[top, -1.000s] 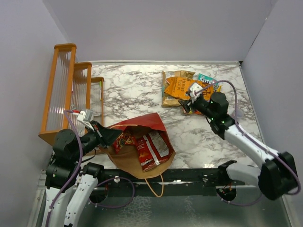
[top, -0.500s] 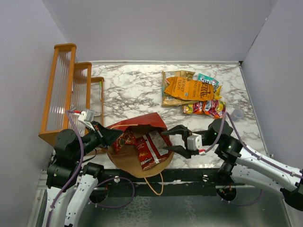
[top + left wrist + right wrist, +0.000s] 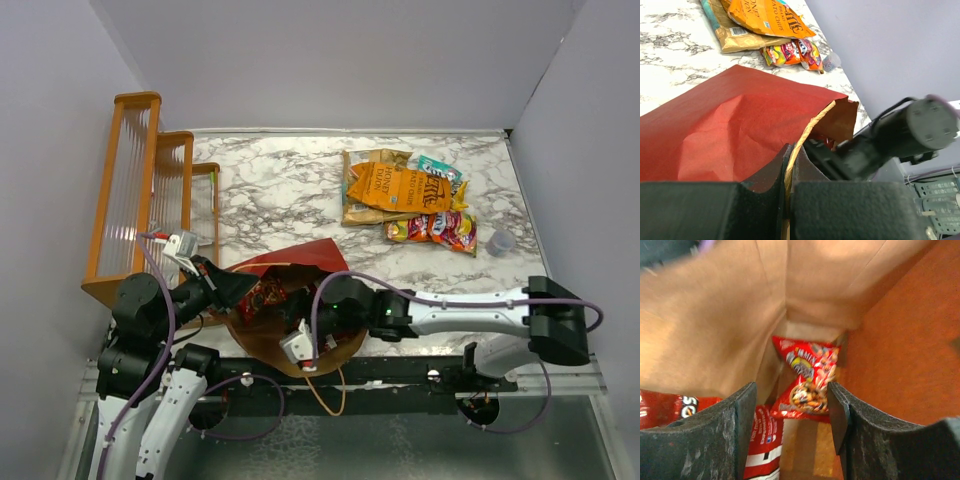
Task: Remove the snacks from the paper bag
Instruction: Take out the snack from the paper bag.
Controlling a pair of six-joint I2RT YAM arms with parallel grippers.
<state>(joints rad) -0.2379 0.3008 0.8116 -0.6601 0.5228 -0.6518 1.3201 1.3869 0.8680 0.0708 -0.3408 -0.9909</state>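
The paper bag (image 3: pixel 322 258), dark red outside and brown inside, lies on its side at the table's near edge. My left gripper (image 3: pixel 236 290) is shut on the bag's cord handle and holds the mouth up; its own view shows the jaws (image 3: pixel 788 160) pinching the tan cord. My right gripper (image 3: pixel 290 320) is inside the bag, open and empty. A red snack packet (image 3: pixel 807 382) lies deep in the bag ahead of its open jaws, and a red-white packet (image 3: pixel 760 450) lies lower left. An orange chip bag (image 3: pixel 400 187), a teal pouch (image 3: pixel 437 167) and candy packs (image 3: pixel 432 228) lie on the table at back right.
An orange wooden rack (image 3: pixel 140 190) stands along the left side. A small clear cup (image 3: pixel 497 241) sits near the candy packs. The right arm (image 3: pixel 460 312) stretches across the near edge. A tan handle loop (image 3: pixel 325 395) hangs over the front.
My right arm has swung from the snack pile at back right down to the bag and pushed its open gripper into the mouth. The left gripper has stayed put on the handle.
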